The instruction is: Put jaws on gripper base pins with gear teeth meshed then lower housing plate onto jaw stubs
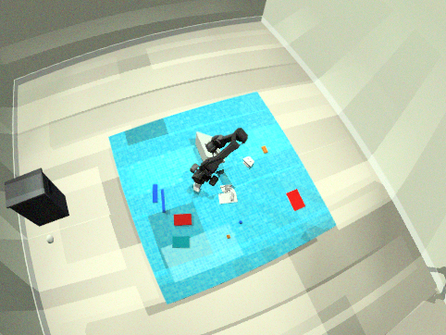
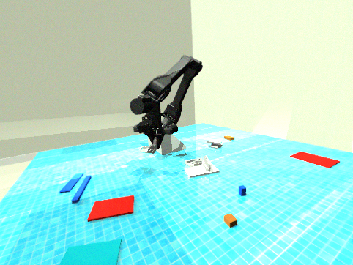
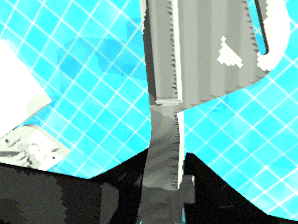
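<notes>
The white gripper base (image 1: pixel 224 201) (image 2: pixel 195 174) (image 3: pixel 19 87) lies flat on the blue mat. A white jaw with an upright wall (image 2: pixel 208 165) appears to sit on it; its pins and teeth are too small to tell. My gripper (image 1: pixel 197 184) (image 2: pixel 157 145) (image 3: pixel 170 157) is shut on the other jaw (image 1: pixel 197 189) (image 2: pixel 146 149) (image 3: pixel 210 65), holding it by its upright rib, flat side out and slot outward, just above the mat beside the base. A small white piece, apparently the housing plate (image 1: pixel 248 162) (image 2: pixel 214 144), lies apart, beyond the base.
Two blue bars (image 1: pixel 154 193) (image 2: pixel 81 189), a red plate (image 1: pixel 182 219) (image 2: pixel 111 208) and a teal plate (image 1: pixel 180 241) (image 2: pixel 93 254) lie on one side. Another red plate (image 1: pixel 295 200) (image 2: pixel 315 159), a small blue block (image 1: pixel 241 222) (image 2: pixel 242 190) and orange blocks (image 1: pixel 265 149) (image 2: pixel 231 220) lie elsewhere. A grey wedge (image 1: pixel 203 143) (image 2: pixel 172 145) stands by the arm.
</notes>
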You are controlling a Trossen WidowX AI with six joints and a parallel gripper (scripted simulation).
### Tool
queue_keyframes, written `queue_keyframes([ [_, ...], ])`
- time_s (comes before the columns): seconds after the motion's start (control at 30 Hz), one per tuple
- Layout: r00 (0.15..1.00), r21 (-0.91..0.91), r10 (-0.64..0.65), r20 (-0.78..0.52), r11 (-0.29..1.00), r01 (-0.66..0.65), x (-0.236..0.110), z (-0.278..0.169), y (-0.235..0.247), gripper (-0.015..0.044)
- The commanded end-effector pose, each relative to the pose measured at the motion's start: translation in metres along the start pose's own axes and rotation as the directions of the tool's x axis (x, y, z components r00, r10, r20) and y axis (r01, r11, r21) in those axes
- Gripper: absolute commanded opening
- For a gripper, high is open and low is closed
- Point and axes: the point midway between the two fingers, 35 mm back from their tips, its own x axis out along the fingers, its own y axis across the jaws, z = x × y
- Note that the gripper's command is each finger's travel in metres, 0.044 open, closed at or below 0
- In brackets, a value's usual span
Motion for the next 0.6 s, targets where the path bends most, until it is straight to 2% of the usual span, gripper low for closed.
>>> queue_keyframes([
  [0.0, 1.0, 0.029, 0.006, 0.001, 1.0, -0.006, -0.001, 0.001, 0.002, 0.0037],
  [0.57, 1.0, 0.428, 0.006, 0.002, 0.904, -0.006, -0.001, 0.006, 0.019, 0.0037],
])
